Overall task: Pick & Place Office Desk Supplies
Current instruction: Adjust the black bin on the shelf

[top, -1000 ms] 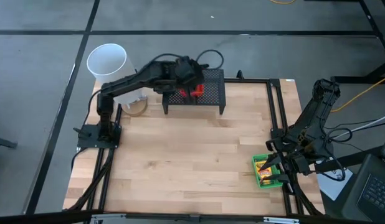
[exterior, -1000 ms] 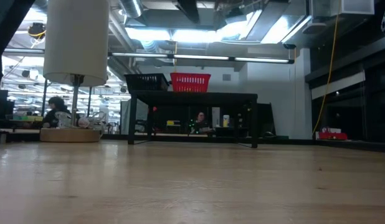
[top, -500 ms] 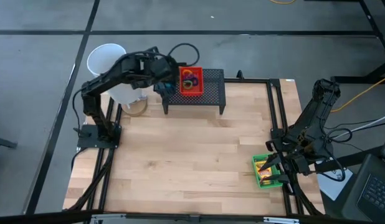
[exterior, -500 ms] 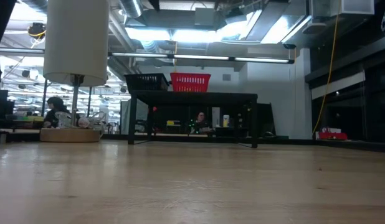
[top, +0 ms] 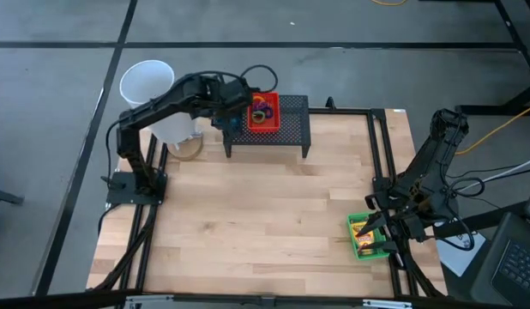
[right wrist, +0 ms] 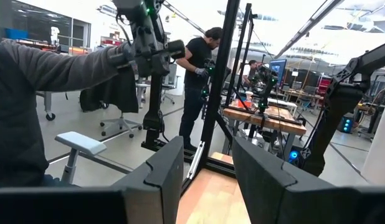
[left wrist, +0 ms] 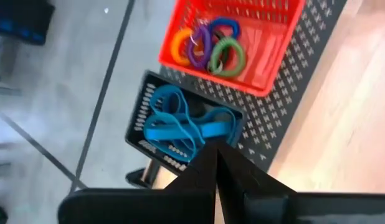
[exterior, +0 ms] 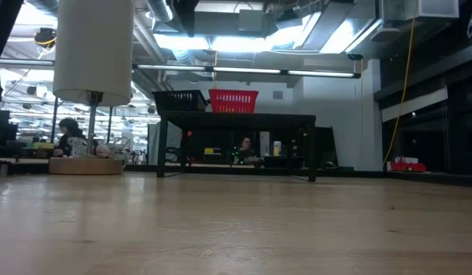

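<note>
On the black mesh stand (top: 286, 129) at the table's far edge sit a red basket (left wrist: 267, 62) with orange, purple, blue and green loops (left wrist: 208, 46) and a black basket (left wrist: 142, 112) with blue straps (left wrist: 171, 121). My left gripper (left wrist: 215, 155) is shut and hangs above the black basket's near rim, also seen from above (top: 228, 114). A green basket (top: 361, 251) with yellow-and-green crayon boxes (top: 363, 230) rests on the table at the near right. My right gripper (right wrist: 208, 168) stands open beside it, pointing level out past the table's edge.
A big white cylinder (top: 147, 83) on a round base stands off the stand's left end. The low view shows both baskets (exterior: 234, 101) on top of the stand (exterior: 236, 118). Bare wood (top: 265, 215) fills the table's middle. People stand in the room behind.
My left gripper has drawn back from over the red basket toward the table's left edge, then come a little way back, and now hangs over the black basket. The red basket and its loops, half hidden by the arm before, lie uncovered.
</note>
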`<control>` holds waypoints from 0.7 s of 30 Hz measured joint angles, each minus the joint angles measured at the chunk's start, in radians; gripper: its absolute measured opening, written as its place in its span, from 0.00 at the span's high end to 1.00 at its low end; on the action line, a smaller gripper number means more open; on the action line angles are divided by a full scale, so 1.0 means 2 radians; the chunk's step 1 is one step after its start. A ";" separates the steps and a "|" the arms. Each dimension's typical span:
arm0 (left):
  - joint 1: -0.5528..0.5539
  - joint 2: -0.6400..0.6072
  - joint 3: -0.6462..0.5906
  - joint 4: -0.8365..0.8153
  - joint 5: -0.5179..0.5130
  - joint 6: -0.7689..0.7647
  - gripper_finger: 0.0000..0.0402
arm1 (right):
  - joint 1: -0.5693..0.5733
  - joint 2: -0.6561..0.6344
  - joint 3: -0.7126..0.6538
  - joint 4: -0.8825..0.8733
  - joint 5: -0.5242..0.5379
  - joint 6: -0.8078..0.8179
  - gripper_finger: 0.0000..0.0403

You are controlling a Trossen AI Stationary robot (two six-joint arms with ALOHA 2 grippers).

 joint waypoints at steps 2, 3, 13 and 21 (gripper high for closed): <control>-0.002 -0.001 -0.016 0.000 0.001 -0.008 1.00 | 0.000 0.000 0.000 0.000 0.000 0.000 0.66; -0.002 -0.001 -0.023 0.000 0.003 -0.016 1.00 | 0.000 0.000 0.000 0.000 0.000 0.000 0.66; 0.033 -0.001 -0.080 0.000 0.053 -0.040 0.93 | 0.000 0.000 0.000 0.000 0.000 0.000 0.66; 0.049 0.014 -0.091 0.002 0.039 -0.010 0.99 | 0.000 0.000 0.000 0.000 0.000 0.000 0.66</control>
